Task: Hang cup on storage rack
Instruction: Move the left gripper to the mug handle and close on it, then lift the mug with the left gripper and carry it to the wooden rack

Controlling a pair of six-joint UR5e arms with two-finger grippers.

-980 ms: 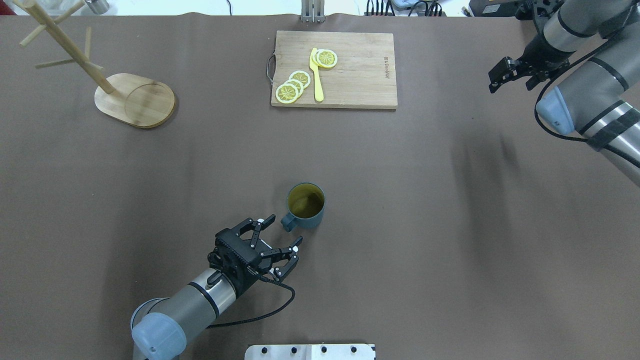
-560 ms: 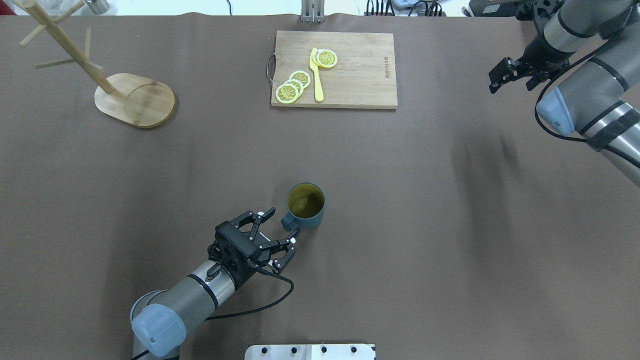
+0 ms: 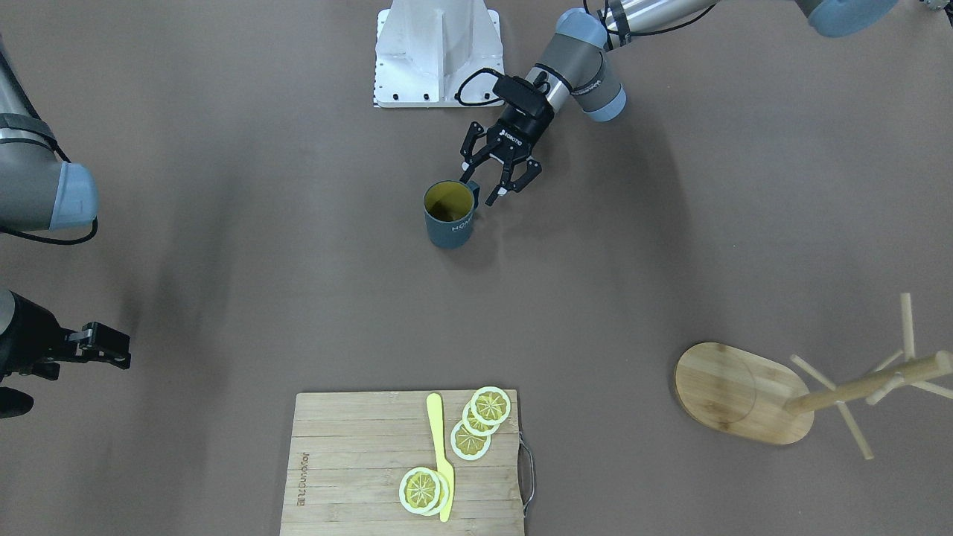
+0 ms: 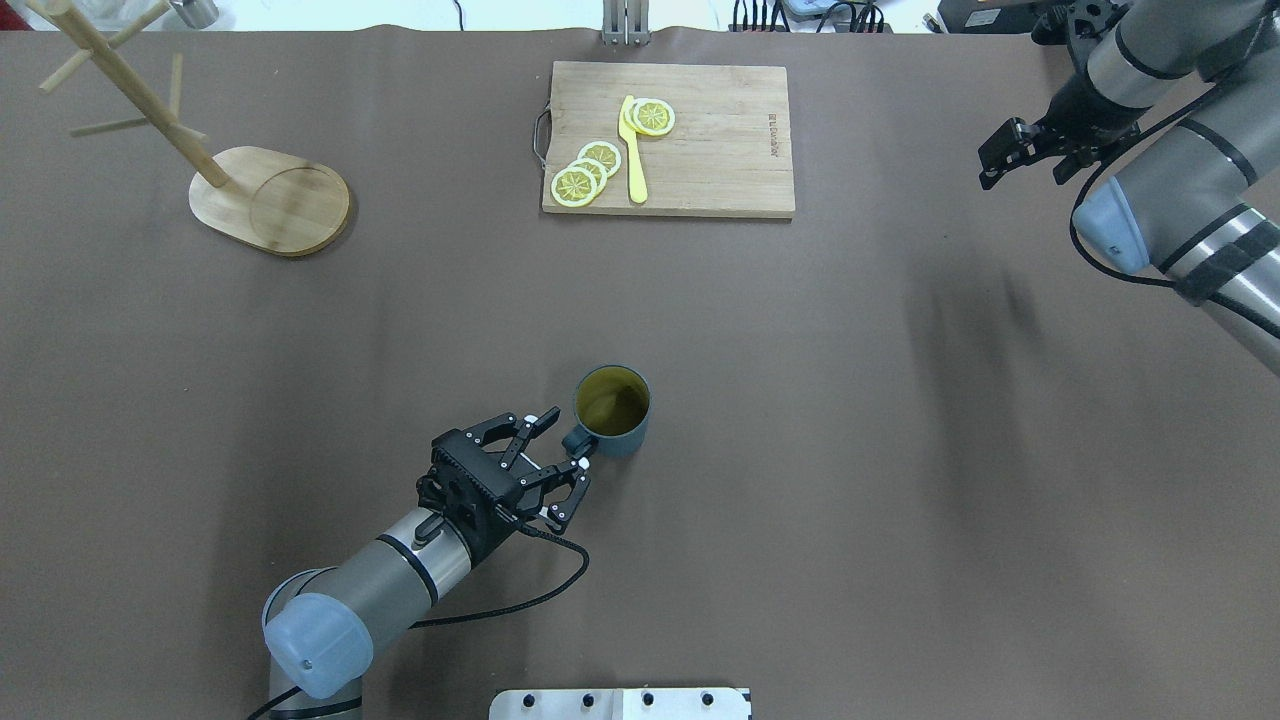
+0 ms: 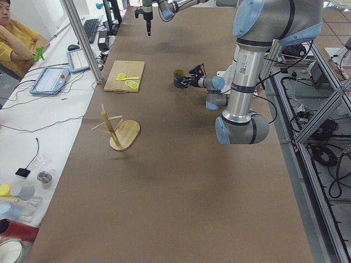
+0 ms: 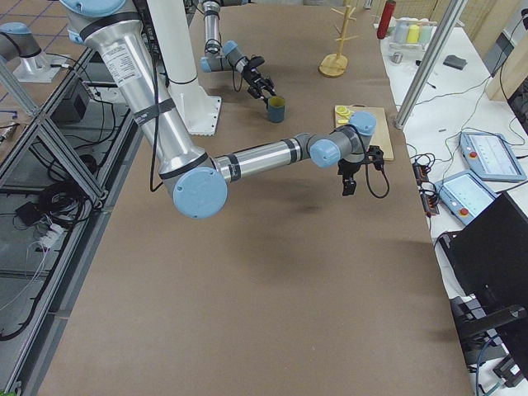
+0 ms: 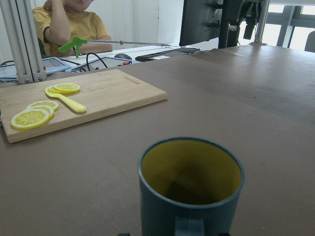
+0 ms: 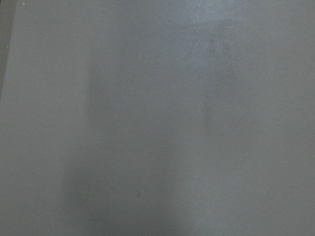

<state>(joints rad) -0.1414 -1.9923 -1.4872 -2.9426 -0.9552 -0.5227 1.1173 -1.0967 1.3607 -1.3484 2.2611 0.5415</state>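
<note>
The dark teal cup [image 4: 612, 412] with a yellow inside stands upright at the table's middle; it also shows in the front view [image 3: 449, 214] and close up in the left wrist view [image 7: 191, 187]. Its handle points at my left gripper [image 4: 568, 440], which is open, with one finger on each side of the handle and nothing gripped [image 3: 480, 190]. The bamboo storage rack [image 4: 270, 200] stands empty at the far left [image 3: 744, 394]. My right gripper [image 4: 1005, 160] hangs above the far right of the table, away from everything, and looks open and empty.
A wooden cutting board [image 4: 690, 150] with lemon slices [image 4: 585, 175] and a yellow knife [image 4: 632, 150] lies at the far middle. The robot's white base plate [image 4: 620, 704] sits at the near edge. An operator sits past the far edge in the left wrist view.
My left gripper has moved forward towards the cup, so its open fingers now straddle the handle. The cup has not moved. The right arm has barely shifted.
</note>
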